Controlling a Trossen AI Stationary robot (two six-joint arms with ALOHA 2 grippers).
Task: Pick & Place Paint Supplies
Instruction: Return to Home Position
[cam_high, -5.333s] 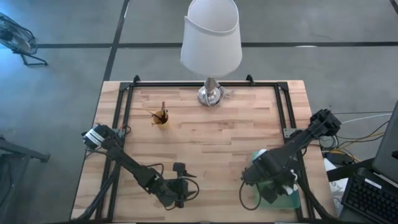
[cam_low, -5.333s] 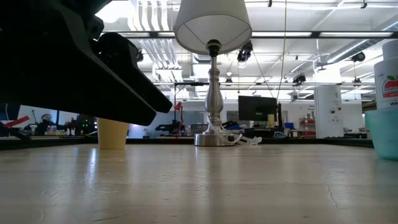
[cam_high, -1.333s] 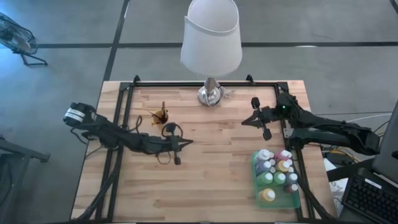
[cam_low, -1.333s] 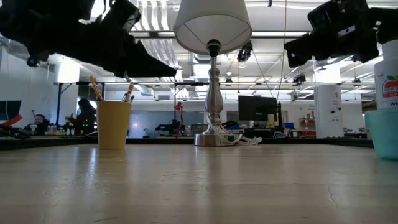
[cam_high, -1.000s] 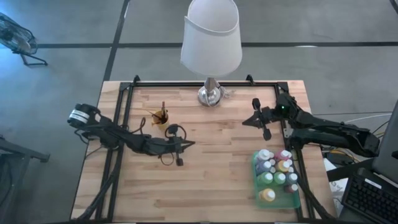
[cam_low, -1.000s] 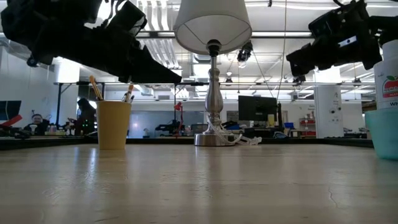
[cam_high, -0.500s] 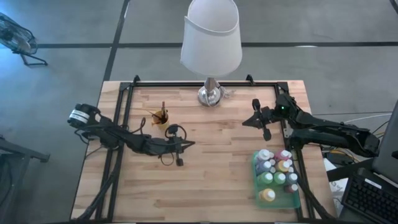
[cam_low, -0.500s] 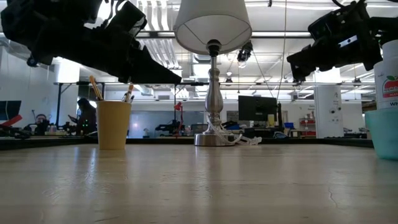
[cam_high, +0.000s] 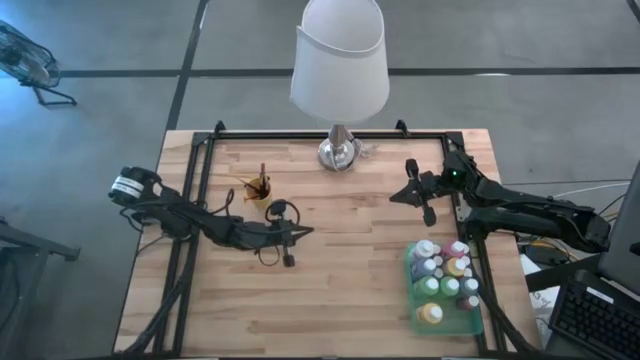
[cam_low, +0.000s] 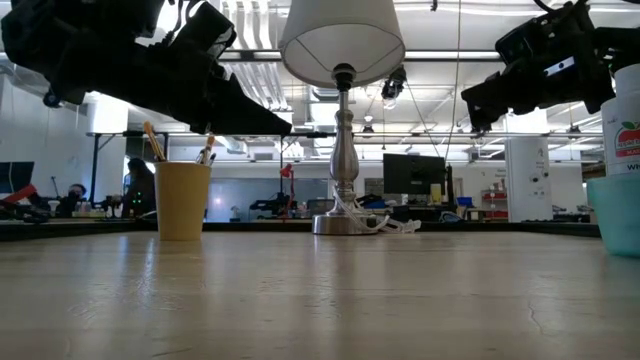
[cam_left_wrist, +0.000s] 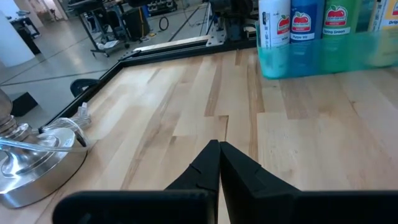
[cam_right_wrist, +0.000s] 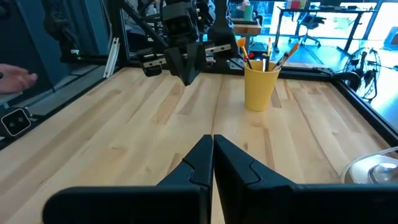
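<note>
High view: the paint bottles (cam_high: 445, 278) stand capped and packed together in the green tray (cam_high: 411, 292) at the 4 o'clock corner of the table (cam_high: 330, 305). The brushes (cam_right_wrist: 277, 53) stand bristles-up in the yellow cup (cam_right_wrist: 260, 87) at about 10 o'clock from the table's middle. No bottle or brush shows lying loose on the wood, so the sorting looks finished and only the retreat is left. The left gripper (cam_left_wrist: 217, 147) hangs just at 9 o'clock of the middle, and its wrist view shows its fingers pressed together with nothing between them. The right gripper (cam_right_wrist: 211, 140) hangs at about 2 o'clock, likewise clenched and empty. To do the retreat well, I would keep both pairs of fingers closed as they are, so that nothing sticks out to snag. Each wrist should probably rise before it draws back toward its own side, rather than sweeping low. The left arm runs just on the 6 o'clock side of the cup, which looks light and top-heavy, so its pull-back toward 9 o'clock should not swing toward 12. The right arm has the tray at its 6 o'clock and the lamp (cam_high: 339, 152) toward its 10 o'clock. A straight withdrawal toward 3 o'clock seems the safest line. An unhurried, smooth motion would spare the crowded bottles any jolt.
</note>
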